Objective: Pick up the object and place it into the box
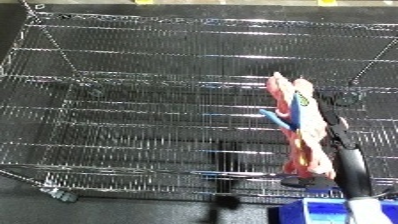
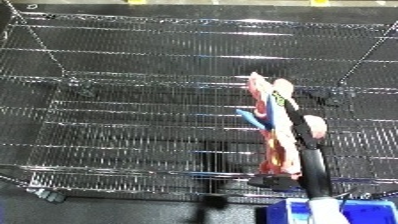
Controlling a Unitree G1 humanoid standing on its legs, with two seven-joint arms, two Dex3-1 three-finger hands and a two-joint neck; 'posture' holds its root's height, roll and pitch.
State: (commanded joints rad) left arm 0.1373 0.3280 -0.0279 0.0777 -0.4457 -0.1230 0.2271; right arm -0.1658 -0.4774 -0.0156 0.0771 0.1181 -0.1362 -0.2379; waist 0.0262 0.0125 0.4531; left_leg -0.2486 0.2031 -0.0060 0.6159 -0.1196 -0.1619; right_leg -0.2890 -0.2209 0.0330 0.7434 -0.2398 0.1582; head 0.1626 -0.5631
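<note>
Silver wire makes up one large basket [image 1: 133, 115] that fills nearly the whole view, its mesh floor and slanted side walls catching the light against a dark floor [image 1: 18, 200] beneath. One object shows: a pink toy [image 1: 298, 130] with blue and yellow markings, long and limp, in the right part of the basket, its top near the back wall's lower rail and its lower end close to the front rim. A small blue tab [image 2: 251, 119] sticks out from its left side.

One robot hand is in sight, the right robot hand [image 2: 302, 142], black, rising from the lower right edge on a slim dark wrist with a white forearm [image 1: 362, 212] below it. Its fingers [image 1: 336, 125] are spread open, one along the toy's right side and the other by its lower end, so the toy is not held; whether its lower tip touches the wire I cannot tell. The left robot hand shows in neither view.

One open blue box [image 1: 311, 207] sits at the bottom edge, behind the forearm and showing on both sides of it, outside the basket's front rim.
</note>
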